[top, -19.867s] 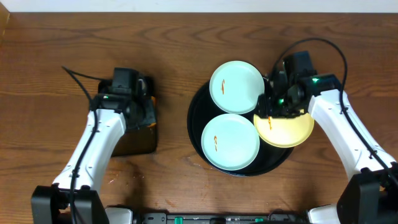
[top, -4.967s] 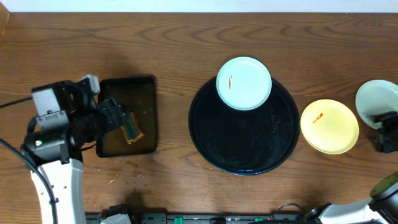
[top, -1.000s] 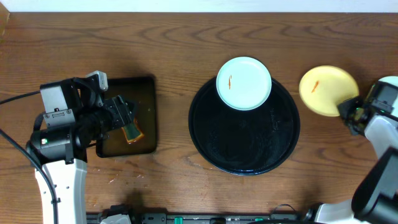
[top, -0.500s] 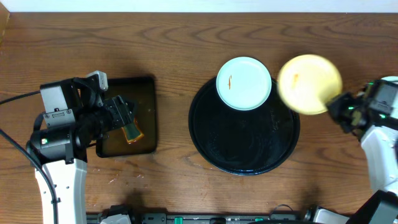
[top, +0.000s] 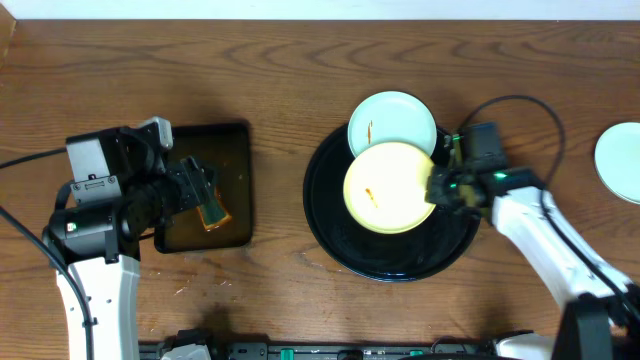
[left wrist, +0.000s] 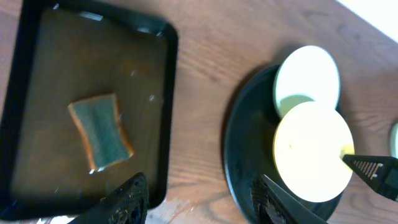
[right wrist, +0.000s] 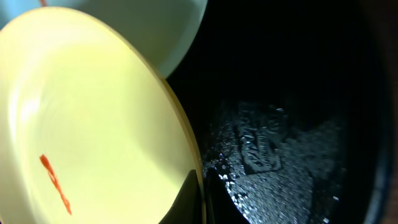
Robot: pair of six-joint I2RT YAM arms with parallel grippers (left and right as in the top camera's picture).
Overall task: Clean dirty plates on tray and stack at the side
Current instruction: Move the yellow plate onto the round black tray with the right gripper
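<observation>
At the tray [top: 400, 260] — yellow plate [top: 390, 187], mint plate [top: 392, 113]; aside, third plate [top: 622, 150].

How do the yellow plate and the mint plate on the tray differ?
The yellow plate is pale yellow, the mint plate greenish white. The right fingers pinch the yellow plate's rim; the mint plate lies free. The yellow plate overlaps the mint plate's edge. Both are round, orange-smeared, over the tray.
</observation>
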